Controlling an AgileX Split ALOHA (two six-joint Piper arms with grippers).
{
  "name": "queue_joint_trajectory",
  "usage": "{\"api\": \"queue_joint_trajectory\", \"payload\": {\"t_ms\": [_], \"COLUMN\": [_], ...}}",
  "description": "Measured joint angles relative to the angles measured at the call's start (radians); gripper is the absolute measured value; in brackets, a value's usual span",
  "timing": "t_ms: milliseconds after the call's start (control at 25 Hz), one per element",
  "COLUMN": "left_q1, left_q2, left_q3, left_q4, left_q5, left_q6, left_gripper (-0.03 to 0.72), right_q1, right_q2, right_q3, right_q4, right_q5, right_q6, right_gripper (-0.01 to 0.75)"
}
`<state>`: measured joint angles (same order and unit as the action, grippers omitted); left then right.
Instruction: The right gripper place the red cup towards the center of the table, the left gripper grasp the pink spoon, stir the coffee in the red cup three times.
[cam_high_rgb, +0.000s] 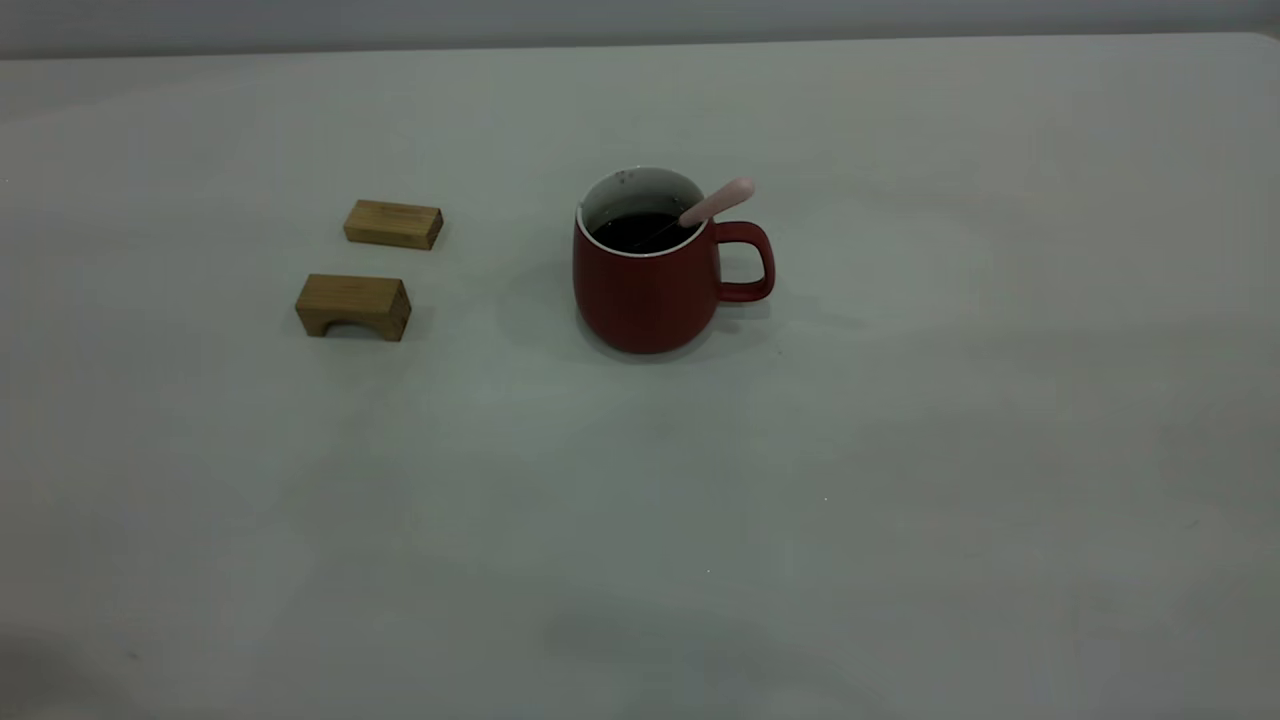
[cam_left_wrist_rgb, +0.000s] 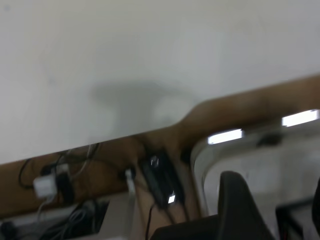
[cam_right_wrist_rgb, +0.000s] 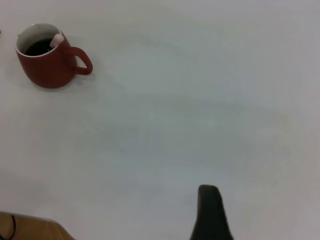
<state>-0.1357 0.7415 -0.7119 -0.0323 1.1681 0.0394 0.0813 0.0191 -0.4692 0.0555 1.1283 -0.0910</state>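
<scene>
One cup (cam_high_rgb: 645, 290) stands upright near the middle of the table (cam_high_rgb: 900, 450), and we see its handle turned toward the exterior view's right. Coffee (cam_high_rgb: 640, 232) lies dark and flat inside it, below the white inner wall. We find the spoon (cam_high_rgb: 715, 203) resting in the cup: its pink handle leans on the rim just above the cup's handle and sticks out up and to the right, while its neck runs down into the coffee. Nothing holds the cup or the spoon.

Two wooden blocks lie well to the left of the cup, apart from it and from each other: a flat one (cam_high_rgb: 393, 224) farther back and an arched one (cam_high_rgb: 353, 306) nearer the camera.

Neither arm shows in the exterior view. Our left wrist view shows one dark finger (cam_left_wrist_rgb: 240, 205) of the left gripper past the table's edge, over cables. Our right wrist view shows one finger (cam_right_wrist_rgb: 211, 212) of the right gripper above bare table, well apart from the cup. The left gripper stands part open, the right one open.
</scene>
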Motion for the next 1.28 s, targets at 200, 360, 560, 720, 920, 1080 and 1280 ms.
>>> {"api": "queue_joint_trajectory", "payload": {"t_ms": [200,360,560,720,920,1080,1280], "left_q1": [0.121,0.128,0.128,0.128,0.128,0.128,0.128], "left_q2": [-0.304,-0.495,-0.637,-0.719,-0.760,-0.760,-0.760], "left_q3": [0.108,0.181,0.219,0.226,0.226,0.226,0.226], "left_q4": [-0.008,-0.005,0.008,0.038,0.054,0.062,0.063], "left_q5": [-0.021,-0.039,-0.041,-0.040,-0.038,-0.038,-0.038], "left_q6": [0.002,0.003,-0.001,-0.039,-0.039,-0.045,-0.046], "left_gripper": [0.432,0.432,0.432,0.432,0.432,0.432,0.432], "right_q1": [0.000,0.000,0.000,0.000,0.000,0.000,0.000], "right_q2": [0.000,0.000,0.000,0.000,0.000,0.000,0.000], "right_q3": [0.000,0.000,0.000,0.000,0.000,0.000,0.000], "right_q4": [0.000,0.000,0.000,0.000,0.000,0.000,0.000], "right_q5": [0.000,0.000,0.000,0.000,0.000,0.000,0.000], "right_q6": [0.000,0.000,0.000,0.000,0.000,0.000,0.000], "right_gripper": [0.591,0.591,0.591,0.591,0.591,0.591,0.591]}}
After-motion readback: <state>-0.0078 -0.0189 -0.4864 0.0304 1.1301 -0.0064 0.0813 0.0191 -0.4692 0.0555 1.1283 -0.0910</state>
